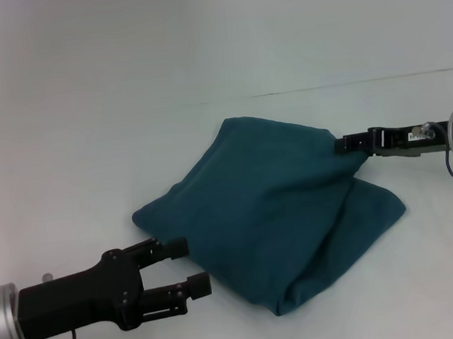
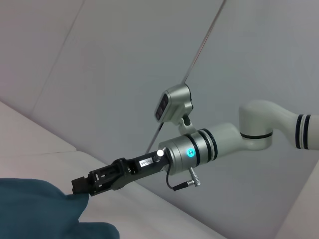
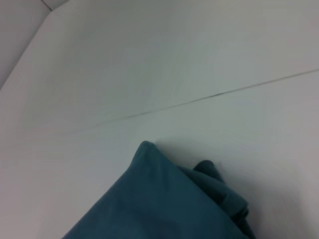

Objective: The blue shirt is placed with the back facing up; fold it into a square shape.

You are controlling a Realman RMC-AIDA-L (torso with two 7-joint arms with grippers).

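The blue shirt (image 1: 274, 221) is seen already folded into a thick bundle on the white table (image 1: 91, 149); one far corner is at the right gripper (image 1: 341, 143), not yet pinched. The left gripper (image 1: 189, 267) is held apart, empty, just beside the near edge. Flattening is judged left.

1. Light is even, soft and diffuse across the white worktop (image 1: 91, 149), with no glare.
2. The blue shirt (image 1: 269, 213) casts only faint shadows at its edges.
3. The right wrist view is slightly soft; the left gripper (image 1: 183, 271) near the head camera looks sharp.
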